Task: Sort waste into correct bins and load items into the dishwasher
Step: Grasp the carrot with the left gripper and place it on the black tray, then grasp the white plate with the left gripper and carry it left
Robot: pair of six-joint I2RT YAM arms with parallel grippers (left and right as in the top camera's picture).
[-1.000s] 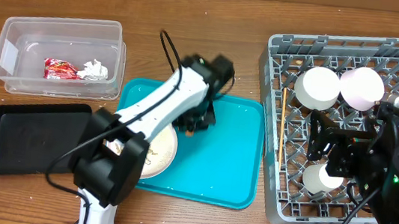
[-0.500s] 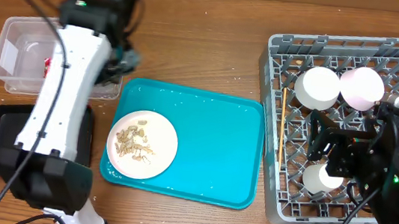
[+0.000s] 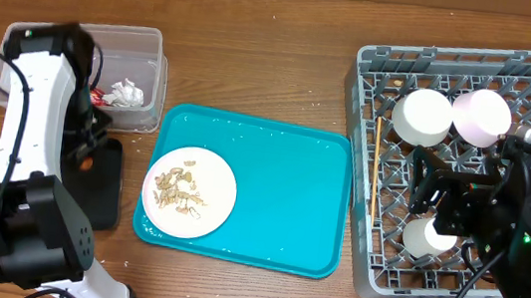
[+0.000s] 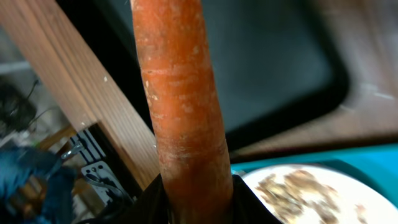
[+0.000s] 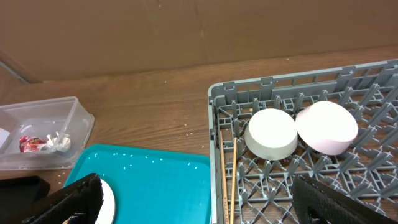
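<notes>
Left fingers (image 4: 249, 202) — carrot (image 4: 183, 106) gripped — have swung over black tray (image 4: 267, 62).

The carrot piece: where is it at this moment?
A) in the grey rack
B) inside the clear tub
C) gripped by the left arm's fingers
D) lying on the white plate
C: the left wrist view shows the carrot piece clamped in the left gripper, above the black tray; the plate holds only brownish scraps.
</notes>
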